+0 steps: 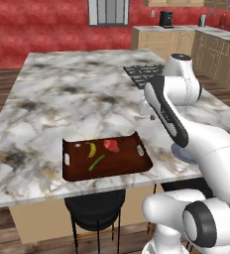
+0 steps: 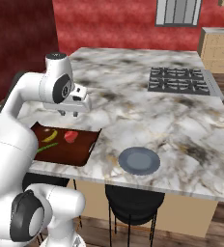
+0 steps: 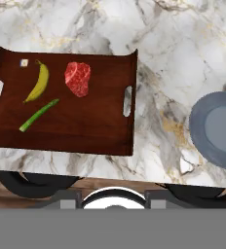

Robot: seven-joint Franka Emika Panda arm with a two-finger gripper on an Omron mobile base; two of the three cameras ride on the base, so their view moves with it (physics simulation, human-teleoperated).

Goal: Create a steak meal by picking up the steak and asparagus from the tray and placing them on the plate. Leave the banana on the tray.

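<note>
Steak, marbled red, lies on the glossy wooden tray; gripper opening unclear.

banana, steak, asparagus on tray, plate beside tray

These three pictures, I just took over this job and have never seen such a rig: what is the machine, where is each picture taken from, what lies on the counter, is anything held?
The machine is a white robot arm on a mobile base, at a marble counter. Two pictures come from cameras on the base, behind the arm to its left and right. The third looks down from the hand. On the counter sits a wooden tray holding a banana, a steak, an asparagus stalk and a small pale bit I cannot identify near the tray's corner. Beside the tray, apart from it, lies an empty grey-blue plate. The pincer hovers above the tray, holding nothing; I cannot tell how wide it stands.
</note>
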